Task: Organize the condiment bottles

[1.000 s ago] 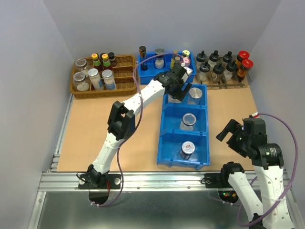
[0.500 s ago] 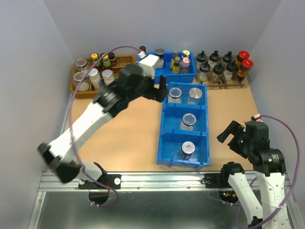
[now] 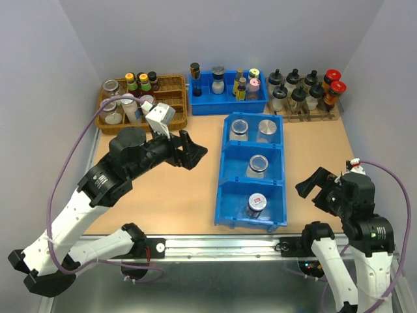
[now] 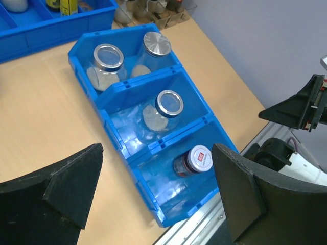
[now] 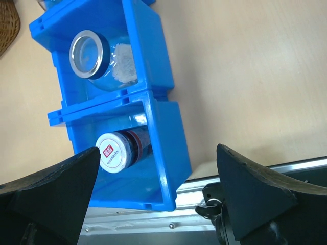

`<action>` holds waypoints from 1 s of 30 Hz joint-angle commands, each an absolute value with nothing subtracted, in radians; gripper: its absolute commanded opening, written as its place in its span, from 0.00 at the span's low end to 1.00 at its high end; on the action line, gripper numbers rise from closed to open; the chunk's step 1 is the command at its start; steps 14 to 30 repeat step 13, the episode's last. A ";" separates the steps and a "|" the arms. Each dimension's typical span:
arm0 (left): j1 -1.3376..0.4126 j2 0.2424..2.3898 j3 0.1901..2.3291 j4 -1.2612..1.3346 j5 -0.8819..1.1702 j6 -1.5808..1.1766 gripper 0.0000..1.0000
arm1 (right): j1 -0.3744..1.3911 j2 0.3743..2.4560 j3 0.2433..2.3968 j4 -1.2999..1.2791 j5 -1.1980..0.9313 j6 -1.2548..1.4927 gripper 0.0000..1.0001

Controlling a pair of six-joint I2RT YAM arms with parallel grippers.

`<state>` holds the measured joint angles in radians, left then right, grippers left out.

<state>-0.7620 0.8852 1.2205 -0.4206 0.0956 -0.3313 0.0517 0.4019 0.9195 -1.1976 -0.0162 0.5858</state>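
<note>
While hanging over the worktop (image 3: 182, 195) left of centre, left tool (image 3: 194, 149) was wide open, empty. Four condiment bottles (image 3: 258, 163) sat in blue bin (image 3: 221, 195) at centre: two upper compartment, one middle, red-labelled bottle (image 3: 256, 203) lowest. Right tool (image 3: 311, 193), lower right, spread open, empty.

No legible text; red-and-white lid label (image 5: 108, 151) on dark jar (image 5: 137, 145) seemingly printed, too small to read.
</note>
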 commanded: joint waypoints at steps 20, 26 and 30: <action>-0.764 0.779 1.284 -0.406 0.092 -0.379 0.94 | 0.049 0.353 0.985 -1.126 -0.012 0.569 1.00; -0.764 0.779 1.284 -0.406 0.092 -0.379 0.94 | 0.049 0.353 0.985 -1.126 -0.012 0.569 1.00; -0.764 0.779 1.284 -0.406 0.092 -0.379 0.94 | 0.049 0.353 0.985 -1.126 -0.012 0.569 1.00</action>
